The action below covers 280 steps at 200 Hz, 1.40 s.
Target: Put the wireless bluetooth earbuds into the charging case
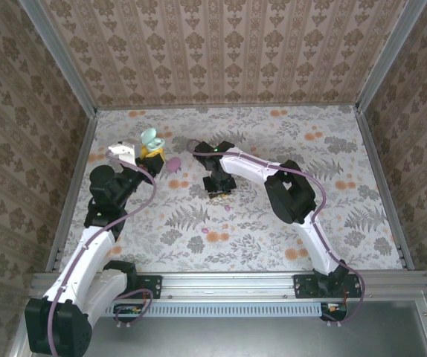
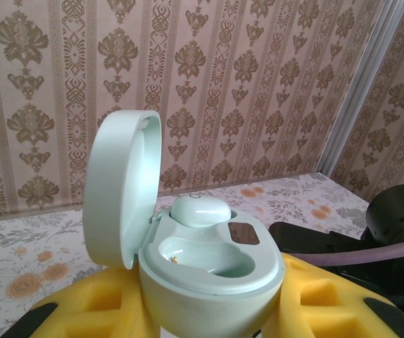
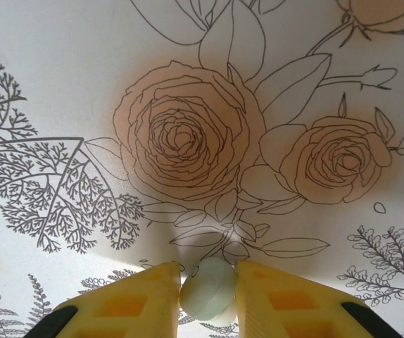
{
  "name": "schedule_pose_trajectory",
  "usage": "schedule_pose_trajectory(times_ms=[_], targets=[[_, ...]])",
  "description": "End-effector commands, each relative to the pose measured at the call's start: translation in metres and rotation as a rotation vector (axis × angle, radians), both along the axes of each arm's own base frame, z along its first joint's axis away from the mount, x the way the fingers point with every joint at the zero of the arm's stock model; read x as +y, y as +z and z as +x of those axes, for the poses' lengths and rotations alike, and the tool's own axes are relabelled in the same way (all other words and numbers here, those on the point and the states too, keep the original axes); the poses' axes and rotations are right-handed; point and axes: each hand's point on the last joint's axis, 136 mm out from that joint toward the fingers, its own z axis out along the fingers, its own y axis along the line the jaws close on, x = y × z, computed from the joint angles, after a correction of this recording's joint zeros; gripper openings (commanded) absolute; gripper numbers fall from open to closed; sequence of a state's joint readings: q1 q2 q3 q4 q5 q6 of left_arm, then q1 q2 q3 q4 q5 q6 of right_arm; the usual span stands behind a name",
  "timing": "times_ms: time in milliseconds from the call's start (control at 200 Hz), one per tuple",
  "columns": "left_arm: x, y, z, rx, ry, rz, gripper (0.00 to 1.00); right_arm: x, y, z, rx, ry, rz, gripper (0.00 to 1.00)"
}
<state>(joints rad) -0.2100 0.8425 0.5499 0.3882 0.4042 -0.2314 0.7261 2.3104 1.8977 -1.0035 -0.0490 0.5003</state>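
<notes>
Your left gripper (image 1: pixel 151 154) is clamped on the open mint-green oval plastic case (image 2: pixel 209 274) at far left, with one seated mint earbud (image 2: pixel 200 210) inside. Your right gripper (image 1: pixel 219 186) pinches a second small mint earbud (image 3: pixel 207 290) at the floral table (image 1: pixel 347 223) centre.

From high up, the top camera looks down on the left claw (image 1: pixel 152 155) and right claw (image 1: pixel 219 190). The left wrist camera sits behind its claw, facing the wall (image 2: pixel 258 84). The right one looks down, close to the table (image 3: pixel 61 84) that the top camera sees too.

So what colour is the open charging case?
Pale mint green oval plastic case, best in left wrist view.
</notes>
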Motion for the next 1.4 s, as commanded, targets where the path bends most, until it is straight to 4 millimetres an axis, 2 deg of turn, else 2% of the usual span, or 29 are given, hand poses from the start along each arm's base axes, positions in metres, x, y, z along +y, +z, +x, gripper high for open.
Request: schedule_pose_trajectory(times_ms=[0,100,315,470,1155,1265,1395], targets=[[-0.004,0.006,-0.003,-0.03,-0.023,0.003,0.31,0.002,0.003,-0.004,-0.001,0.065,-0.033,0.29],[-0.005,0.007,-0.002,-0.03,-0.027,0.0,0.31,0.007,0.003,-0.007,-0.006,0.122,-0.045,0.3],[-0.006,0.007,-0.002,-0.029,-0.027,0.0,0.31,0.001,0.002,-0.003,-0.018,0.113,-0.088,0.34],[-0.006,0.006,-0.001,-0.026,-0.027,0.0,0.31,0.002,0.002,-0.004,-0.012,0.105,-0.089,0.3],[-0.007,0.007,-0.003,-0.029,-0.033,0.001,0.31,-0.002,-0.005,-0.005,-0.005,0.111,-0.116,0.24],[-0.01,0.006,-0.004,-0.029,-0.049,0.007,0.31,0.002,0.009,-0.003,-0.035,0.117,-0.079,0.24],[-0.018,0.005,-0.007,-0.027,-0.097,0.013,0.31,0.005,0.042,0.001,-0.095,0.112,0.032,0.23]])
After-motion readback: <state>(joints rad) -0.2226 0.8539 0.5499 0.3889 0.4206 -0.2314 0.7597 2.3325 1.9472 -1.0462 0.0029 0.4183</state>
